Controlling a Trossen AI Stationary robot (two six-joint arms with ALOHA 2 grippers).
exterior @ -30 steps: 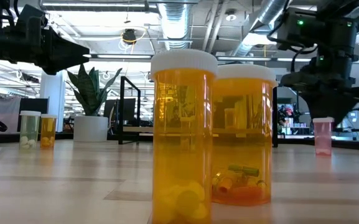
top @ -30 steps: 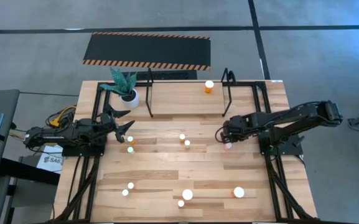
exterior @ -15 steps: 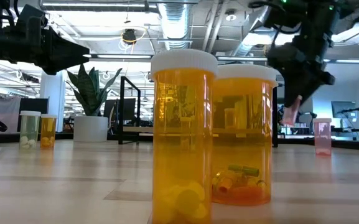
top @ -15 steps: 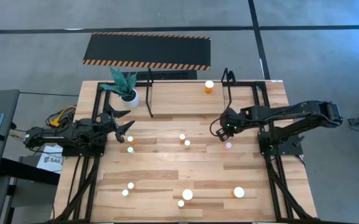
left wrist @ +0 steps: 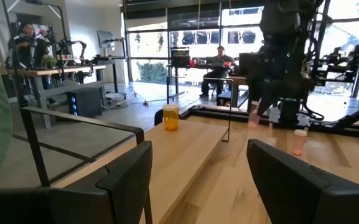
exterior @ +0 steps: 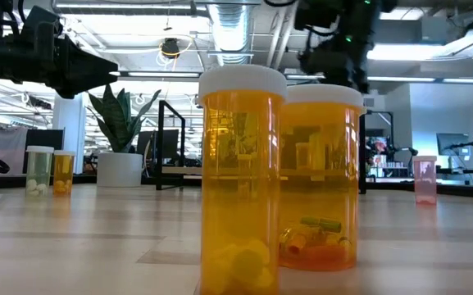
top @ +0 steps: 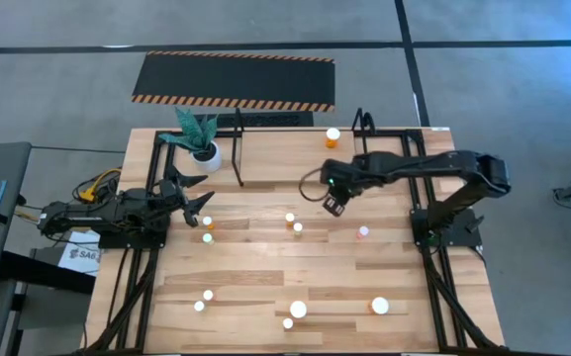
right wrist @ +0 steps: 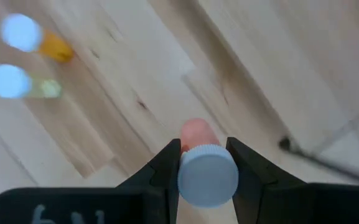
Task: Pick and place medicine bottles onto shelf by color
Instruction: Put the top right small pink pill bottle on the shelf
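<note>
My right gripper point(top: 333, 204) hangs above the table's middle, in front of the shelf point(top: 362, 143), shut on a small pink bottle with a white cap point(right wrist: 208, 175). The shelf is a low black frame at the far edge with one orange bottle point(top: 333, 138) standing on it. Another pink bottle point(top: 363, 232) stands on the table to the right of my right gripper. My left gripper point(top: 202, 209) waits at the left side, open and empty point(left wrist: 198, 180), next to two small bottles point(top: 207, 223). Several more bottles stand on the table. My right gripper pinches the pink bottle between its two fingers point(right wrist: 168, 163) at the top, by the white cap point(right wrist: 208, 175). The fingers come from above, pointing down. The bottle hangs upright below them, its pink body point(right wrist: 195, 132) clear of the wooden table.
A potted plant point(top: 202, 148) stands at the far left by the shelf's left upright point(top: 238, 148). Two bottles point(top: 294, 222) stand mid-table, several more near the front edge point(top: 298, 310), two big amber ones right before the low camera point(exterior: 244, 180). People show in the room beyond.
My right gripper has risen and gone toward the table's left and far edge, toward the shelf, away from the pink bottle that stays standing on the table. It carries its own pink bottle along.
</note>
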